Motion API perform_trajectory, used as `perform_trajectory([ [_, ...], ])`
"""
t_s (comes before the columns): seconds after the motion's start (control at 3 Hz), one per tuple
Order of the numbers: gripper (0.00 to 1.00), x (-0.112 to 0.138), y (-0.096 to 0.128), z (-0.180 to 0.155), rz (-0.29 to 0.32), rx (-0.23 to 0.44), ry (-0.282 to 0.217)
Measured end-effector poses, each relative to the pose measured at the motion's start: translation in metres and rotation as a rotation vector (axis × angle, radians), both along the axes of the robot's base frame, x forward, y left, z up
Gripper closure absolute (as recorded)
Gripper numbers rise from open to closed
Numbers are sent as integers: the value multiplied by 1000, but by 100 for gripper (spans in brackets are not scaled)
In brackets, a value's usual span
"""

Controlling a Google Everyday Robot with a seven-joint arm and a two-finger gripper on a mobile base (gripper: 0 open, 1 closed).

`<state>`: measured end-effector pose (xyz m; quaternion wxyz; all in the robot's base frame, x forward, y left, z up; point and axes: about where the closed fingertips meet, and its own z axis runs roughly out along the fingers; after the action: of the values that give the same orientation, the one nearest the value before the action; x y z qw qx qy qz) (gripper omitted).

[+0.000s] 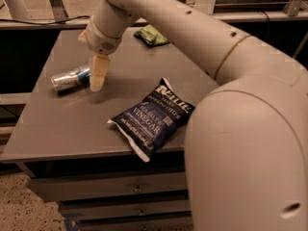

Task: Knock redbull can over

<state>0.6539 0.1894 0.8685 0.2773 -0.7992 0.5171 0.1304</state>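
The redbull can (70,79) lies on its side at the left of the grey table (62,124), silver top pointing left. My gripper (97,76) hangs from the arm just right of the can, its pale fingers (99,70) pointing down at the can's right end, close to or touching it. I cannot tell which. The gripper holds nothing that I can see.
A dark blue chip bag (151,117) lies near the table's front edge, partly overhanging it. A small green snack bag (150,35) lies at the back. My arm's big white body (245,143) fills the right side. Drawers (120,189) sit under the tabletop.
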Motion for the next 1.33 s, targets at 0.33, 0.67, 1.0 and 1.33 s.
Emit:
perform_trajectory([
  [0.33,0,14,-38,25,-131,231,10],
  [0.67,0,37,-88,49,-269,424,-11],
  [1.0,0,66,-134,68,-393,566,-45],
  [1.33,0,89,-164,74,-473,646,-55],
])
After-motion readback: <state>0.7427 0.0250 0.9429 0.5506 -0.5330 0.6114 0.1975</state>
